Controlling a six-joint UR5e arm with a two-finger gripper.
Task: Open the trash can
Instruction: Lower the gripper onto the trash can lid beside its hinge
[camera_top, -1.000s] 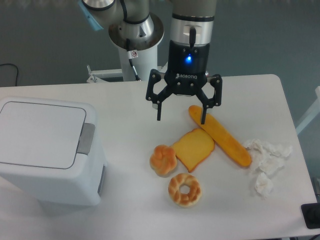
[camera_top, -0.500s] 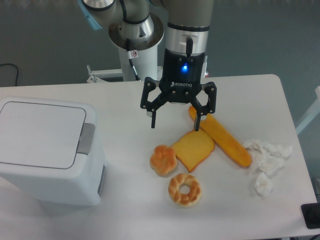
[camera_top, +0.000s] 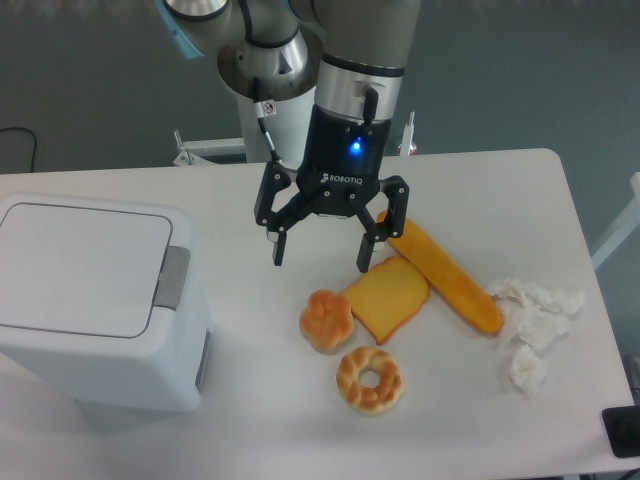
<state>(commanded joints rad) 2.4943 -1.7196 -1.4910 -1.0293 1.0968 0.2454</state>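
Note:
The trash can (camera_top: 95, 300) is a large boxy white bin at the left of the table, its flat lid down and a grey push button (camera_top: 173, 276) on its right edge. My gripper (camera_top: 321, 266) hangs open above the table's middle, well to the right of the bin, with nothing between its fingers. Its right fingertip is high above the table.
Bread items lie right of centre: a toast slice (camera_top: 388, 297), a baguette (camera_top: 447, 274), a round bun (camera_top: 326, 319) and a doughnut (camera_top: 369, 379). Crumpled white paper (camera_top: 533, 320) sits near the right edge. The arm's base (camera_top: 270, 70) stands behind the table.
The gripper has moved left and a little toward the front, nearer the trash can, staying open. The bin and bread have not moved.

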